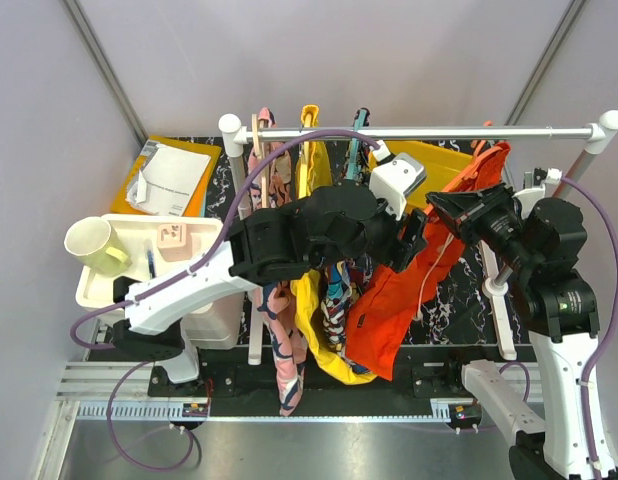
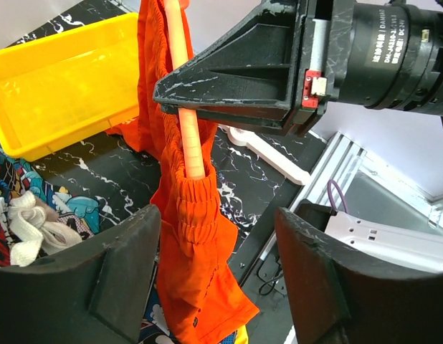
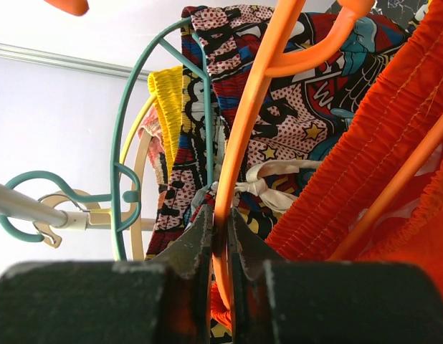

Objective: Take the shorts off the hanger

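The orange-red shorts (image 1: 394, 300) hang by their elastic waistband from the slim orange hanger (image 2: 187, 122), one end of the hanger bar poking into the waistband. My right gripper (image 1: 439, 207) is shut on the hanger's thin arm (image 3: 243, 136); its jaws (image 3: 221, 236) pinch the plastic. In the left wrist view it clamps the bar from the right (image 2: 229, 86). My left gripper (image 2: 218, 276) is open, and the lower part of the shorts (image 2: 196, 244) hangs between its fingers without touching them. It shows beside the shorts in the top view (image 1: 414, 243). The shorts fill the right of the right wrist view (image 3: 365, 165).
A white rail (image 1: 429, 131) carries a teal hanger (image 3: 121, 136), a pale wooden hanger (image 3: 139, 186), patterned garments (image 3: 293, 100) and a yellow garment (image 1: 314, 330). A yellow bin (image 2: 56, 79) lies on the marbled mat. A white tray (image 1: 109, 290) with a mug (image 1: 94, 245) stands at the left.
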Motion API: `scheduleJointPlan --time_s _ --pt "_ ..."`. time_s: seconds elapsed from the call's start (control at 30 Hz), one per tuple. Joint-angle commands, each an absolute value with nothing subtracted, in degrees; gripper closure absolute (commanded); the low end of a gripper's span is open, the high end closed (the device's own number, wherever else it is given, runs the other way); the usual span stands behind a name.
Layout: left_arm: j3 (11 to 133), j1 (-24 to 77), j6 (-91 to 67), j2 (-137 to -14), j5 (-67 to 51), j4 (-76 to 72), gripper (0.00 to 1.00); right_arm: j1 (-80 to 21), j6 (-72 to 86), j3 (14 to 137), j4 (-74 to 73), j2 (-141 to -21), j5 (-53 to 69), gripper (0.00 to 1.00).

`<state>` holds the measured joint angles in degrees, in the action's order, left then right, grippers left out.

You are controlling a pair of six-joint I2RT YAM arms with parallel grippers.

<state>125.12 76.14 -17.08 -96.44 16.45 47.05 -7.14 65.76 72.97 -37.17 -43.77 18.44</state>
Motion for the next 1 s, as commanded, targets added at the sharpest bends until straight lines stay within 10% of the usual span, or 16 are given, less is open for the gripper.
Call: scheduleJointPlan --time_s 0.0,0.63,0.97 --pt "127.71 75.94 -17.75 -96.15 15.2 45.88 0.36 -7.38 63.81 75.67 -32.96 -42.45 16.88 1.0" --pt "131.05 73.65 -17.31 -99.93 14.33 45.7 0.54 -7.38 65.39 74.62 -32.78 -41.13 18.37 1.0" --pt "129.9 73.56 -16.44 -99.67 13.27 45.79 0.83 -7.3 67.41 74.44 -31.29 -41.92 19.16 1.0"
